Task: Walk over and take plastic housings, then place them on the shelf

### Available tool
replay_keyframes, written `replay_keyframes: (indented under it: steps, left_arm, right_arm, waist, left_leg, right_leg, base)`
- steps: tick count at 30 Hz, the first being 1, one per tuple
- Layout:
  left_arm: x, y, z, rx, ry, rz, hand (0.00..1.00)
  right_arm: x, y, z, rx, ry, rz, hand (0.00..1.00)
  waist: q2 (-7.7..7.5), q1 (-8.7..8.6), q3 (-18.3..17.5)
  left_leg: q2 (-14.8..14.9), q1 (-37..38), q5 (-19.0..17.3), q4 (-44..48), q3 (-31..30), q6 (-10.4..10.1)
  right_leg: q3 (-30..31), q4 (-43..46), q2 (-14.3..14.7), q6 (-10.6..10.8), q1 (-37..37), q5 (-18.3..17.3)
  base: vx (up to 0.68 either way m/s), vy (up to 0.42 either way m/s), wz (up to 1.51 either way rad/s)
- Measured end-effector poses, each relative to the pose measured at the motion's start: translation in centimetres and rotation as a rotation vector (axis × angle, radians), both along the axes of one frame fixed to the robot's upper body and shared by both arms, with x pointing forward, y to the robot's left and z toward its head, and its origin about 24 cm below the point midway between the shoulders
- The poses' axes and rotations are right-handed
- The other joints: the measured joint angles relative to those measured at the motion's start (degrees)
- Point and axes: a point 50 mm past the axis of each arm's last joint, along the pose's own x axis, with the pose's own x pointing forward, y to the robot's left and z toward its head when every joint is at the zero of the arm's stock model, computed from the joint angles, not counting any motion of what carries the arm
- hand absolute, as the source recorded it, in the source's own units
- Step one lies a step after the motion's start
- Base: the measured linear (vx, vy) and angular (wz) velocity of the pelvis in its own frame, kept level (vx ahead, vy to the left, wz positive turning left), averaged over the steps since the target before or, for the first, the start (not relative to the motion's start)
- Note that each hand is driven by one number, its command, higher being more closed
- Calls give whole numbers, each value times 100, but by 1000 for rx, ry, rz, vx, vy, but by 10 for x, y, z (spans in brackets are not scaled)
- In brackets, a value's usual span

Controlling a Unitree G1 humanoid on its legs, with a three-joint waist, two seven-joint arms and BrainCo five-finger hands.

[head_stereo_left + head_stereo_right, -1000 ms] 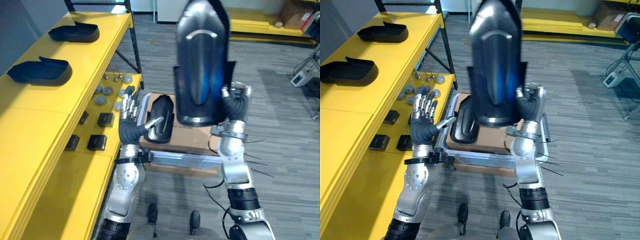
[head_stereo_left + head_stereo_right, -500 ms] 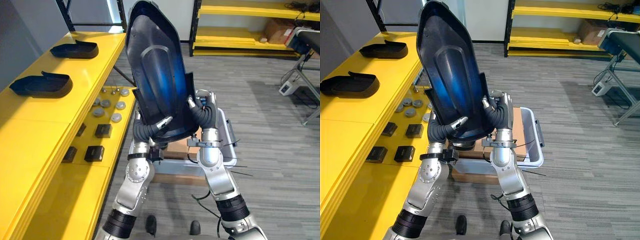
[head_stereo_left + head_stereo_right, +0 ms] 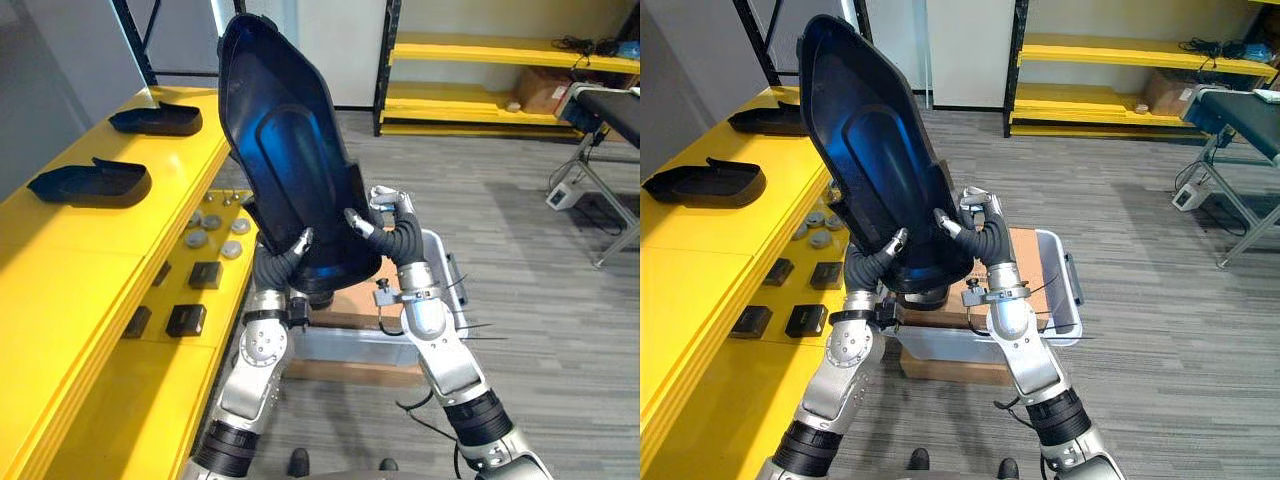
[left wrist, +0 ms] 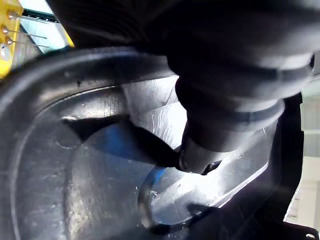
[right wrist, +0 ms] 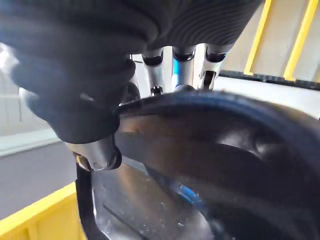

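Housing (image 3: 290,170), glossy black and concave, stands tilted, pinched by left robot hand (image 3: 278,266) and right robot hand (image 3: 397,238).

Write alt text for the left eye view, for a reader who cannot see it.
The left robot hand and right robot hand grip a black plastic housing, held high and tilted. On the yellow shelf at left lie two more housings.
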Motion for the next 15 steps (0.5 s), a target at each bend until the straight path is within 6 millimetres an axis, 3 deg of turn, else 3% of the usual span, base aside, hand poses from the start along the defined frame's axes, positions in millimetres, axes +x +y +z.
replay_keyframes:
  steps: [4,5,8,12,15]
  left_arm:
    - [-6,8,-10,32,40,56,100]
    - [-10,18,-19,47,77,101,100]
    - [-22,44,-36,57,160,208,100]
    - [-28,60,-39,56,175,280,100]
    - [-33,62,-28,52,130,290,100]
  right_arm:
    - [-3,-22,20,162,-79,-27,0]
    - [-7,-42,31,238,-146,-92,0]
    - [-15,-93,40,345,-245,-284,0]
    - [-29,-140,16,420,-193,-480,0]
    - [-37,-169,-27,437,-28,-641,0]
  waist:
    - [1,-3,0]
    - [1,-4,-1]
    - [-7,-7,-6]
    - [-8,-11,-6]
    - [-8,-27,-7]
  left_leg:
    - [8,19,-53,0,4,-35]
    - [8,31,-58,0,4,-30]
    - [5,50,-67,0,18,-24]
    - [2,51,-67,0,18,-24]
    - [0,50,-68,-1,16,-24]
  right_leg:
    - [19,1,9,2,11,1]
    - [19,-4,10,3,27,0]
    - [23,-9,7,7,43,-4]
    - [13,-15,2,9,50,-6]
    - [12,-15,-1,8,49,-6]
  base:
    - [0,0,0]
    - [0,0,0]
    - [0,0,0]
    - [0,0,0]
    - [0,0,0]
